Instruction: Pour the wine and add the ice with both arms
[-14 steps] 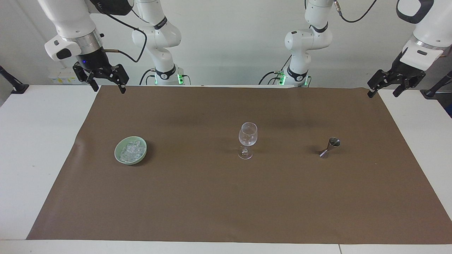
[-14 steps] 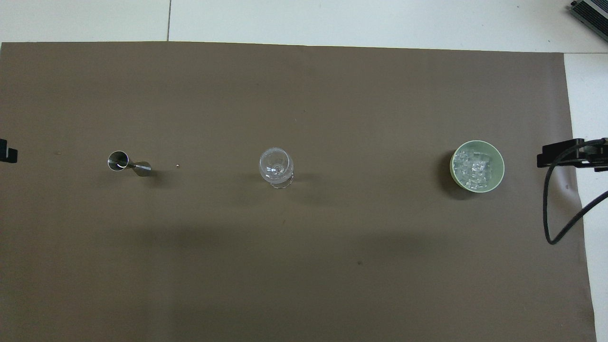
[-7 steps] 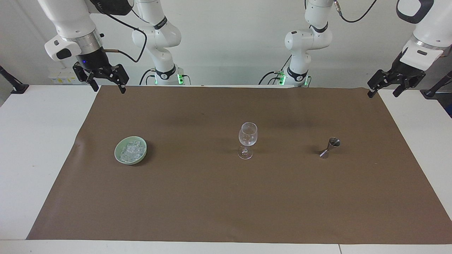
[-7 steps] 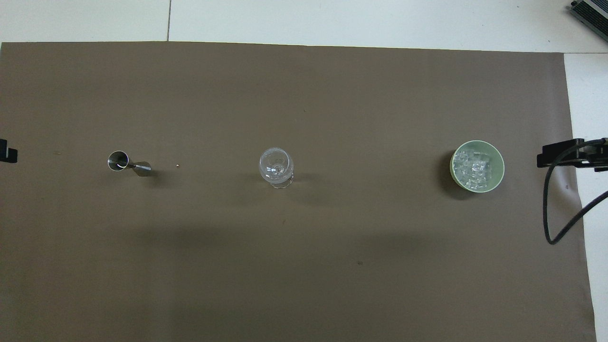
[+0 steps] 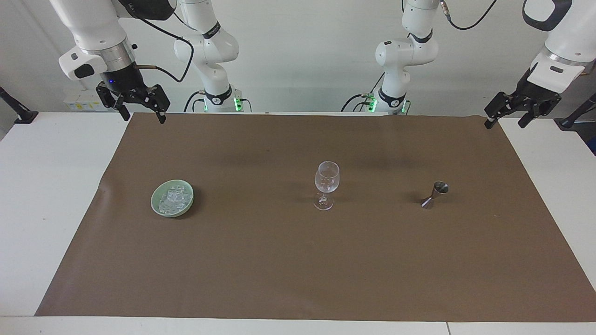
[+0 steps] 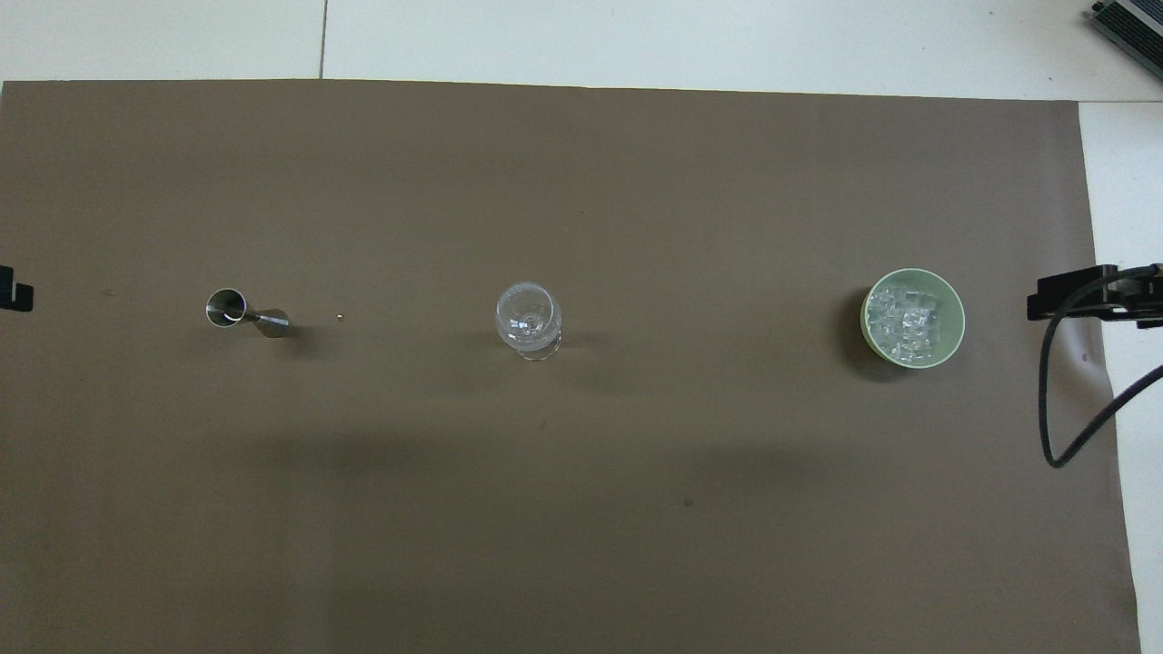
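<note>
An empty clear wine glass (image 5: pixel 327 184) stands upright mid-mat; it also shows in the overhead view (image 6: pixel 528 318). A pale green bowl (image 5: pixel 152 201) toward the right arm's end holds the ice (image 5: pixel 173 197), a heap of small clear cubes (image 6: pixel 909 318). A small steel jigger (image 5: pixel 435 194) stands toward the left arm's end (image 6: pixel 238 311). My right gripper (image 5: pixel 144 118) hangs open and empty over the mat's corner near the robots. My left gripper (image 5: pixel 504 125) hangs open and empty over the mat's other near corner. Both are well away from the objects.
A brown mat (image 5: pixel 279 260) covers most of the white table (image 5: pixel 42 186). A tiny bead (image 6: pixel 340 316) lies on the mat between jigger and glass. A black cable (image 6: pixel 1054 409) loops down from the right gripper. A black clamp (image 5: pixel 18 111) stands at the table corner.
</note>
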